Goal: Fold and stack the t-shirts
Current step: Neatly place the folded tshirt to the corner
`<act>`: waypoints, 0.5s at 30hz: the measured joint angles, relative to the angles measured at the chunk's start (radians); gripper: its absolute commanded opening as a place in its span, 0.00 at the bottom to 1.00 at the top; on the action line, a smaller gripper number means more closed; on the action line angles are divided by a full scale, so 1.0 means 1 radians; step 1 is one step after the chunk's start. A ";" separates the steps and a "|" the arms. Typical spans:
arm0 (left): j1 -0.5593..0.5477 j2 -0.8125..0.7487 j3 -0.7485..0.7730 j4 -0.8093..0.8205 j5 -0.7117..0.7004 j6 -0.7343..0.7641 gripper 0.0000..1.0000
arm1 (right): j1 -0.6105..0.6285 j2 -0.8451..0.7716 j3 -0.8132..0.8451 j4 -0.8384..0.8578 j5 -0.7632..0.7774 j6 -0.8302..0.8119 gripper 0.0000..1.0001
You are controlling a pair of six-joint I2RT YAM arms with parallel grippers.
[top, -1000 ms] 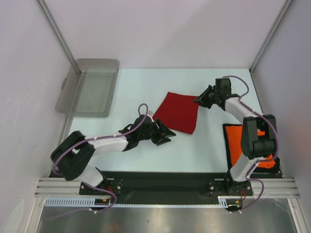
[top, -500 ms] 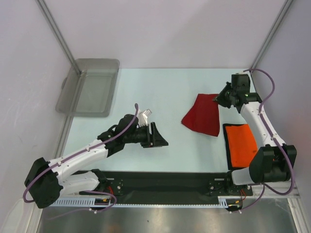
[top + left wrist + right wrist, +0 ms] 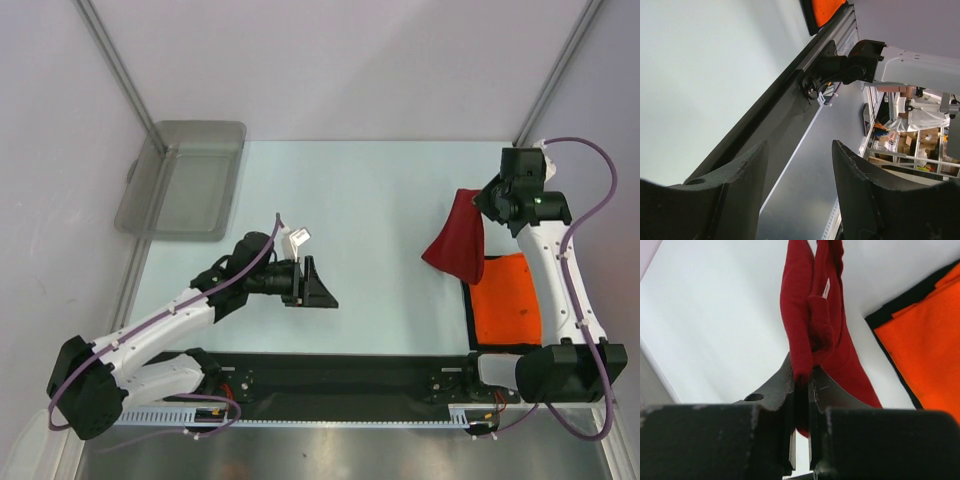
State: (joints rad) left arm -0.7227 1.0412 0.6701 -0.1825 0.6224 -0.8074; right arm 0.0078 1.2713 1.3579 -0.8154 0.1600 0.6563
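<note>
Red shirt [image 3: 458,243] aloft, right of frame.
Bunched, hanging in folds from right gripper [image 3: 484,198], pinched tight; orange shirt [image 3: 508,300] flat, lower right. Left gripper [image 3: 320,287] part open, empty.

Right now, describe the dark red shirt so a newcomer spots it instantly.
Look at the table's far right side, by the right gripper. The dark red t-shirt hangs bunched from its shut jaws. Unlike the orange t-shirt lying flat beside it, it is held up.

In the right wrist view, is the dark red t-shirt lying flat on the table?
No: the dark red t-shirt hangs bunched from the right gripper, whose jaws are pinched shut on its edge.
</note>
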 measured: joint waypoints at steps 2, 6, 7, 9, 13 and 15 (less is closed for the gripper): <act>0.023 -0.002 -0.003 0.000 0.024 0.006 0.59 | 0.000 -0.010 0.023 -0.036 0.027 0.008 0.00; 0.056 0.002 -0.014 -0.001 0.072 0.019 0.59 | -0.017 -0.013 0.092 -0.086 0.062 0.018 0.00; 0.059 0.003 -0.014 -0.004 0.082 0.025 0.59 | -0.025 -0.015 0.107 -0.093 0.069 0.021 0.00; 0.062 0.003 -0.014 -0.010 0.097 0.036 0.59 | -0.037 -0.021 0.127 -0.099 0.085 0.025 0.00; 0.063 0.005 -0.014 -0.025 0.119 0.059 0.59 | -0.061 -0.038 0.129 -0.104 0.096 0.028 0.00; 0.063 0.006 -0.014 -0.032 0.124 0.068 0.59 | -0.076 -0.040 0.129 -0.108 0.092 0.028 0.00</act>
State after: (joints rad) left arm -0.6598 1.0477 0.6563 -0.2142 0.7467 -0.7399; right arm -0.0685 1.2312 1.4872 -0.9234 0.2523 0.6846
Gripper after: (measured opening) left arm 0.589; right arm 0.087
